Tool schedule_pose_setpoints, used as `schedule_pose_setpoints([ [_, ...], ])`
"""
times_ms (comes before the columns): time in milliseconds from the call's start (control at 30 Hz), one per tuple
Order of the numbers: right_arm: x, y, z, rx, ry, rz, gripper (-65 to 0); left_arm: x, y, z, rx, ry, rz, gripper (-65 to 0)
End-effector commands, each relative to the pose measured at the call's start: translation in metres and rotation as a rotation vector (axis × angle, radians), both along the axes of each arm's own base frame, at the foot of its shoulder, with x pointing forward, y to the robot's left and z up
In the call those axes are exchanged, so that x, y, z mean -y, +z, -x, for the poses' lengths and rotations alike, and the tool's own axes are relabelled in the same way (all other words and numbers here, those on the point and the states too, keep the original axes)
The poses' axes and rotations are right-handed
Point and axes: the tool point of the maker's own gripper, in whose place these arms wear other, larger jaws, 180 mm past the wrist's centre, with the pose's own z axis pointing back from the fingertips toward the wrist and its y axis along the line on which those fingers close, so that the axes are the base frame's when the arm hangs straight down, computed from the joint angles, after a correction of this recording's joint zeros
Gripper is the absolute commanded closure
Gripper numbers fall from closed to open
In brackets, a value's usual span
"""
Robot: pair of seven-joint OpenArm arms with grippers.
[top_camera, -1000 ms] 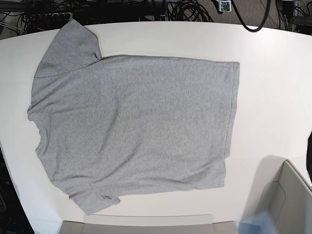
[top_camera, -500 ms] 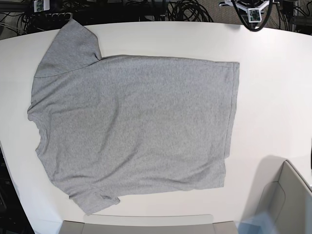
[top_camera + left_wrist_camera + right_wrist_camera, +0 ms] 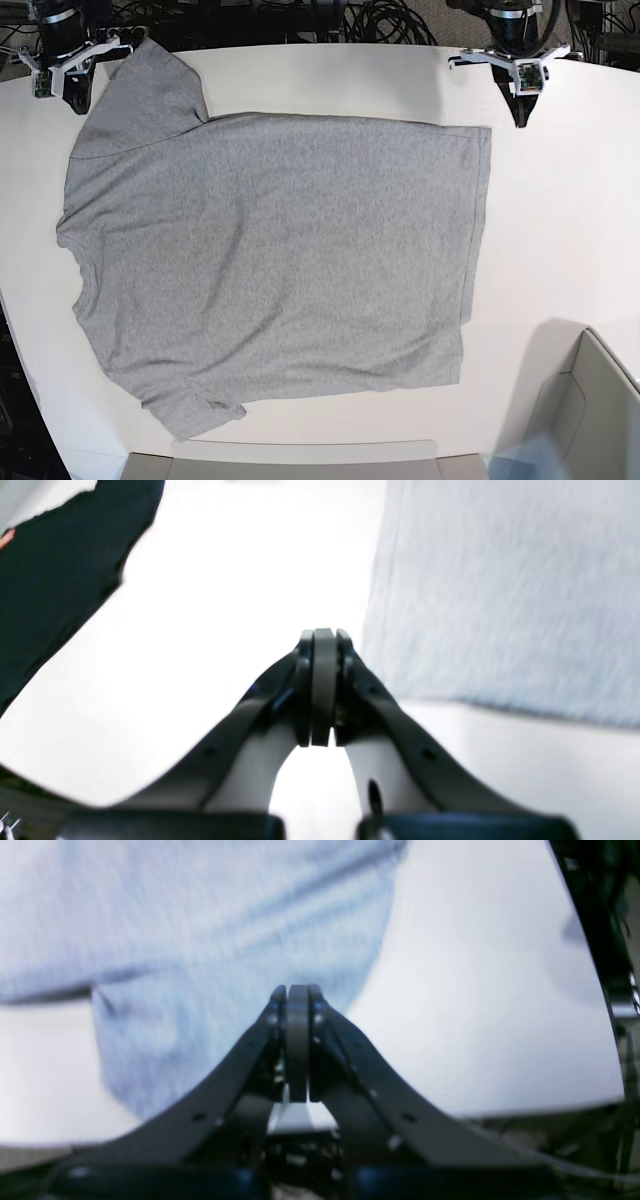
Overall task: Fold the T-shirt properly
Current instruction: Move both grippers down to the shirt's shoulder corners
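The T-shirt [image 3: 270, 265] lies spread flat, plain side up, on the white desk [image 3: 560, 220], collar toward 9 o'clock and hem toward 3 o'clock in the base view. The left end effector [image 3: 520, 110] hangs at about 1 o'clock, just beside the hem corner, its jaws pressed together and holding nothing. The right end effector [image 3: 78, 100] sits at about 11 o'clock beside the upper sleeve, likewise closed and empty. A grey bin [image 3: 590, 400] stands at 5 o'clock.
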Motion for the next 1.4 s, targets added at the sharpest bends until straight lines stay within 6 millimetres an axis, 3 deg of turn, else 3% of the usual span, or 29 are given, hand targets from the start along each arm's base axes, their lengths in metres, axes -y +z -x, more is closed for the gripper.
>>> schedule_pose_setpoints([
  [0,0.001,0.009,-0.009,0.031,-0.004,-0.012,-0.1,0.01,0.009,-0.006,0.04,-0.024,0.011,-0.1],
  [267,0.002,0.019,-0.042,0.015,-0.135,-0.365,-0.2,0.044,0.022,-0.041,0.144,-0.098,0.081,-0.1],
  [367,0.007,0.032,-0.041,0.021,-0.164,-0.487,-0.4,0.049,0.027,-0.051,0.17,-0.108,0.092,-0.2],
  [467,0.006,0.039,-0.03,-0.002,-0.068,-0.456,-4.9,0.052,0.029,-0.055,0.179,-0.13,0.085,-0.3],
  [600,-0.006,0.016,-0.011,-0.107,0.026,-0.361,-14.4,0.049,0.033,-0.062,0.193,-0.154,0.064,-0.3],
  [733,-0.012,-0.008,0.0,-0.138,-0.009,-0.389,-13.3,0.045,0.035,-0.063,0.19,-0.186,0.035,-0.3],
  [967,0.005,-0.063,0.017,-0.218,-0.143,-0.514,-11.9,0.041,0.023,-0.065,0.117,-0.168,0.04,-0.4],
  [1267,0.009,-0.082,0.024,-0.247,-0.19,-0.564,-11.8,0.039,0.02,-0.07,0.09,-0.155,0.044,-0.4],
  [1367,0.021,-0.087,0.031,-0.246,-0.24,-0.573,-11.8,0.039,0.019,-0.07,0.09,-0.154,0.043,-0.4],
])
